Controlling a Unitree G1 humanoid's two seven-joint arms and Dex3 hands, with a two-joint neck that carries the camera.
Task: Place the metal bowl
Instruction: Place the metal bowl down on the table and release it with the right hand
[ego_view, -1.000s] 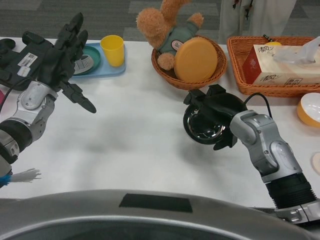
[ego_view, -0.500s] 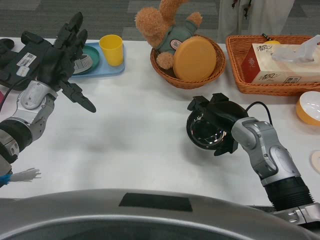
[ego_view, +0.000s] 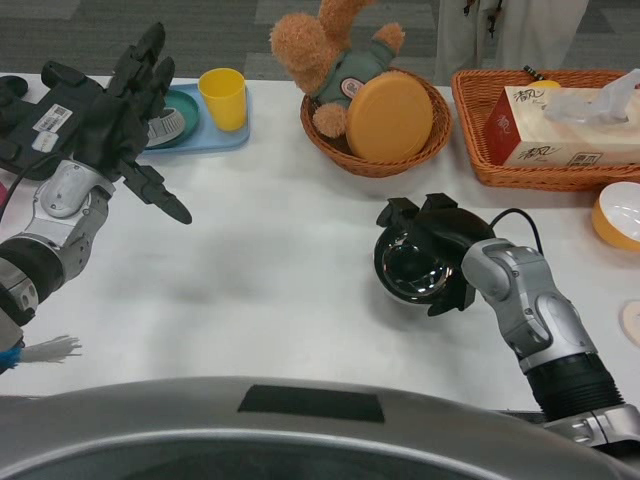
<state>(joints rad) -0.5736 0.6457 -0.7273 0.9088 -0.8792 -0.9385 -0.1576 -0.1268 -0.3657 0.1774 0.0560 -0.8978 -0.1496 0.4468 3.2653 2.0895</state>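
Right hand (ego_view: 438, 250) has lowered slightly, gripping the metal bowl (ego_view: 408, 270) at the worktop (ego_view: 270, 270); release appears outstanding. Left hand (ego_view: 105, 110) hovers, fingers spread, empty.

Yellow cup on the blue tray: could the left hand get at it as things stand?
Probably yes. The left hand is raised, open and holding nothing, beside the blue tray, and nothing stands between it and the yellow cup.

plush rabbit (ego_view: 335, 55) in round basket (ego_view: 420, 150); yellow cup (ego_view: 223, 98) on blue tray (ego_view: 205, 138).
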